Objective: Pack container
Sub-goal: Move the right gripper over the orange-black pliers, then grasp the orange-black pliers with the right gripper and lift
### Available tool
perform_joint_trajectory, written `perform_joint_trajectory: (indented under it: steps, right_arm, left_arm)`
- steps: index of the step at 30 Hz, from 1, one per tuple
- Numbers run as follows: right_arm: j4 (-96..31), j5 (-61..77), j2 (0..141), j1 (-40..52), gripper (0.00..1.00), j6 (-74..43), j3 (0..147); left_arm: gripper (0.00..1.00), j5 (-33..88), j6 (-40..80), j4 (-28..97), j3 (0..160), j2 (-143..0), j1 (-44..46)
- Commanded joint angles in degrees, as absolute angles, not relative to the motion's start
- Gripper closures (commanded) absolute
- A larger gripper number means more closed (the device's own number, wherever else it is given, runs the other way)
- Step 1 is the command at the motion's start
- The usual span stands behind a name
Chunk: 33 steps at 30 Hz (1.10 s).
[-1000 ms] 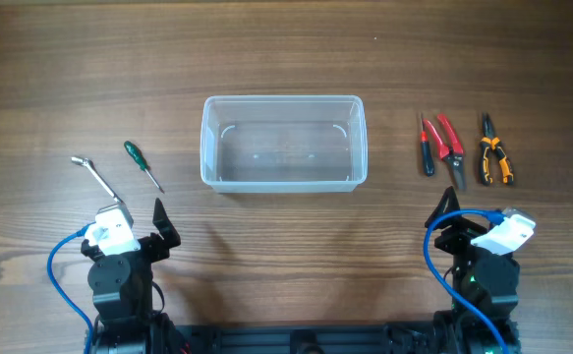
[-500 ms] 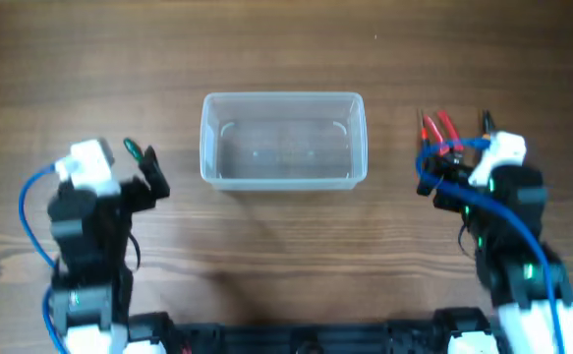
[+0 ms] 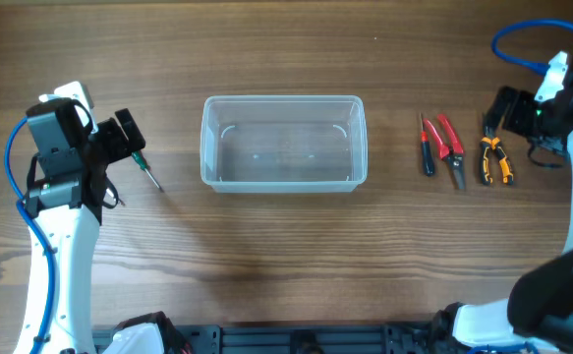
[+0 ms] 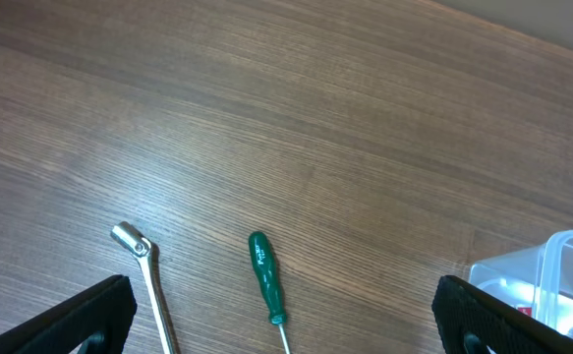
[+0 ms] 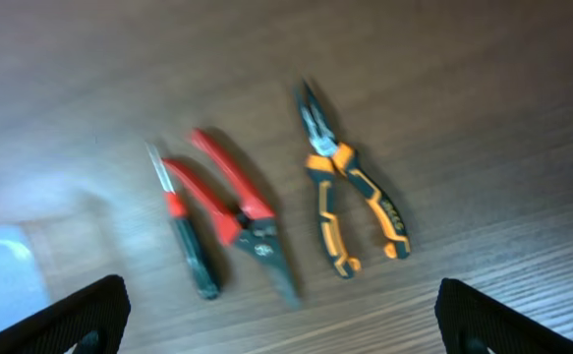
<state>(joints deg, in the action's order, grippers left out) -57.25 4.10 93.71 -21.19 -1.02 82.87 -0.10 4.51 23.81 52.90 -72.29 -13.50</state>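
Container (image 3: 284, 99): clear rectangular tub, empty and open side up at the middle of the table (image 3: 286, 39). It stands between the two groups of implements, so either arm can reach it.
Left group: green screwdriver (image 4: 264, 275) and chrome socket wrench (image 4: 148, 285) lie flat side by side without touching, well apart from the container's left wall.
Right group: red-and-black screwdriver (image 5: 183, 241), red-handled cutters (image 5: 242, 221) and orange-and-black long-nose pliers (image 5: 345, 202) lie in a row. The first two are so close that I cannot tell whether they touch; the pliers lie apart.
Left tool (image 3: 129, 138): raised over the green screwdriver. Its fingers (image 4: 80, 315) are spread wide with nothing between them, and the wrist view centres the screwdriver in the gap, which suggests alignment for a pick.
Right tool (image 3: 507, 108): raised near the pliers, with fingers (image 5: 502, 315) spread wide and empty. Its wrist view is blurred.
Step in hand: judged an approach by both arms; nothing is packed yet.
Next move: probably a low descent, since thin implements lying flat call for fingers straddling the handle close to the table.
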Motion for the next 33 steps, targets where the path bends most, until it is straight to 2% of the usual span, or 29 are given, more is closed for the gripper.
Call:
perform_joint_trajectory:
  steps: [1,6,11,12,16,20,23,29,33]
  right_arm:
    - [-56.53,2.44,97.14,-22.59,0.0,7.81,83.99]
    - [-55.48,1.17,104.36,-22.57,0.01,13.37,83.99]
    - [-56.49,1.61,112.51,-22.35,0.13,10.28,83.94]
    - [-56.6,2.28,113.86,-22.31,0.18,10.2,83.94]
    - [-57.23,3.4,114.87,-22.31,0.27,7.35,83.88]
    - [-56.6,1.78,114.91,-22.31,0.29,7.55,83.59]
    - [-53.19,1.32,114.91,-21.89,0.28,13.56,82.06]
    - [-47.66,1.5,114.91,-19.92,0.28,13.47,76.86]
    - [-44.14,0.8,114.91,-19.92,0.34,9.02,74.48]
  left_arm:
    - [0.0,-0.05,3.2,23.64,54.26,-72.51,-13.89]
    - [0.0,-0.05,3.2,23.64,54.26,-72.51,-13.89]
    - [0.0,-0.05,3.2,23.64,54.26,-72.51,-13.89]
    - [0.0,-0.05,3.2,23.64,54.26,-72.51,-13.89]
    - [0.0,-0.05,3.2,23.64,54.26,-72.51,-13.89]
    - [0.0,-0.05,3.2,23.64,54.26,-72.51,-13.89]
    - [0.0,-0.05,3.2,23.64,54.26,-72.51,-13.89]
    - [0.0,-0.05,3.2,23.64,54.26,-72.51,-13.89]
    - [0.0,-0.05,3.2,23.64,54.26,-72.51,-13.89]
